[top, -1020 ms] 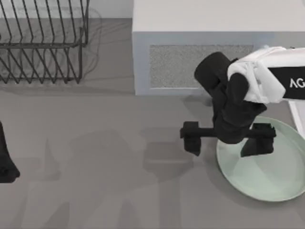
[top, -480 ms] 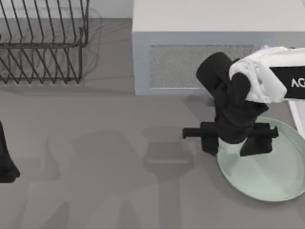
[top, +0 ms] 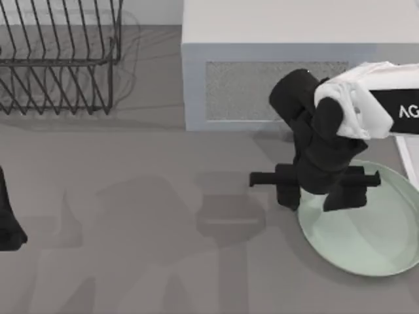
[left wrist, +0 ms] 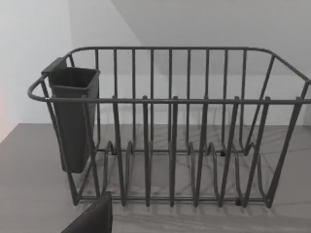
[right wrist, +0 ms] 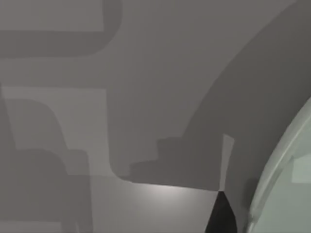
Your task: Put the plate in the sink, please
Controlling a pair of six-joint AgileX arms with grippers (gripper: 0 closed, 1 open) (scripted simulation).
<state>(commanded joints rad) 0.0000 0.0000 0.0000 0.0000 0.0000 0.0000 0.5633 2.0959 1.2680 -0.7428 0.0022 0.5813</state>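
The plate [top: 366,235] lies on the table [top: 131,229], its left rim between the right gripper's [top: 317,193] spread fingers.

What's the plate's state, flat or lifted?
Flat: the plate looks level, right pincer straddling its left rim.

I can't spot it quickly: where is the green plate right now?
In the top view the plate lies flat on the table's right side, in front of the microwave, with the right tool straddling its left rim.
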